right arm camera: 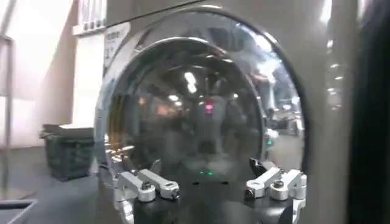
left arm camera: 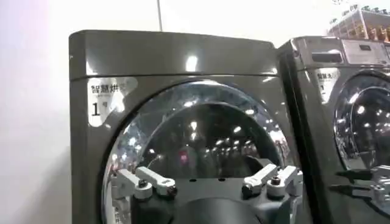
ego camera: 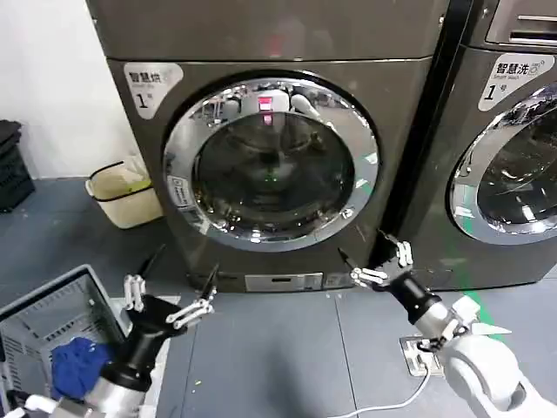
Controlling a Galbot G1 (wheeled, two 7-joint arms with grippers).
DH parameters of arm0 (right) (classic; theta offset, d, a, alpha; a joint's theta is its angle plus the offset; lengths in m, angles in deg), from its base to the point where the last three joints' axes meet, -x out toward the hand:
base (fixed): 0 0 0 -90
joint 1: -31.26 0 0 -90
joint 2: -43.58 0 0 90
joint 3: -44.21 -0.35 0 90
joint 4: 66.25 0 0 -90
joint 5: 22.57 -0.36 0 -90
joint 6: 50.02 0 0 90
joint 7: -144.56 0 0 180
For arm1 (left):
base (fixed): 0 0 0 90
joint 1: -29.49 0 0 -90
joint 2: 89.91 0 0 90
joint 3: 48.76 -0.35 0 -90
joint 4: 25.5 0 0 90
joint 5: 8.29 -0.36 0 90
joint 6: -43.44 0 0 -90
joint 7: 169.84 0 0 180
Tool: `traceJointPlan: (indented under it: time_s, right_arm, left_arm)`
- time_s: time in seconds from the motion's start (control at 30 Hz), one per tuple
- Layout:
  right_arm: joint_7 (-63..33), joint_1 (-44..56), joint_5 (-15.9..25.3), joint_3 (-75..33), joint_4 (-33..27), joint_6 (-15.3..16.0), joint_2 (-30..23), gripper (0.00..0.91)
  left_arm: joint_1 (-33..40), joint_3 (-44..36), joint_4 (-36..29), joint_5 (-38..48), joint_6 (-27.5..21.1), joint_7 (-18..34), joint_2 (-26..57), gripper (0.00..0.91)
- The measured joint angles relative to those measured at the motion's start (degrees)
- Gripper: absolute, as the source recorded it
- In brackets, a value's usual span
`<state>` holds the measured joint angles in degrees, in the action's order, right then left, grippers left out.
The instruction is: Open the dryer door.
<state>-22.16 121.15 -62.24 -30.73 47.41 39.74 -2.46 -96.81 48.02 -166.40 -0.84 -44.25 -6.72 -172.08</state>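
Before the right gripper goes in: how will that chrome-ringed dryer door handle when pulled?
The dryer door sits closed and flush, so it will likely resist until a latch gives. Its chrome ring looks smooth and glossy, probably slippery for the right gripper, which is open below its right edge. Rigid ring and glass: it should swing as one stiff piece, not flex.

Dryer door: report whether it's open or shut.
Shut. The dryer door sits flush in the machine's front, its chrome ring unbroken all round. The left gripper and right gripper, both open, hover low, touching nothing.
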Motion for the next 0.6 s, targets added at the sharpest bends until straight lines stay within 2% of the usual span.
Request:
traceJointPlan:
  time_s: [0.27, 0.6]
  right_arm:
    - [0.92, -10.1, -1.28, 7.82, -4.59, 0.9, -0.81, 0.907]
    - [1.41, -20.59, -5.53, 16.04, -11.33, 1.35, -3.27, 0.907]
  left_arm:
    - [-0.16, -0.11, 0.05, -0.2, 0.0, 0.0, -0.09, 0.907]
    - [-0.19, -0.11, 0.16, -0.42, 0.01, -0.01, -0.19, 0.907]
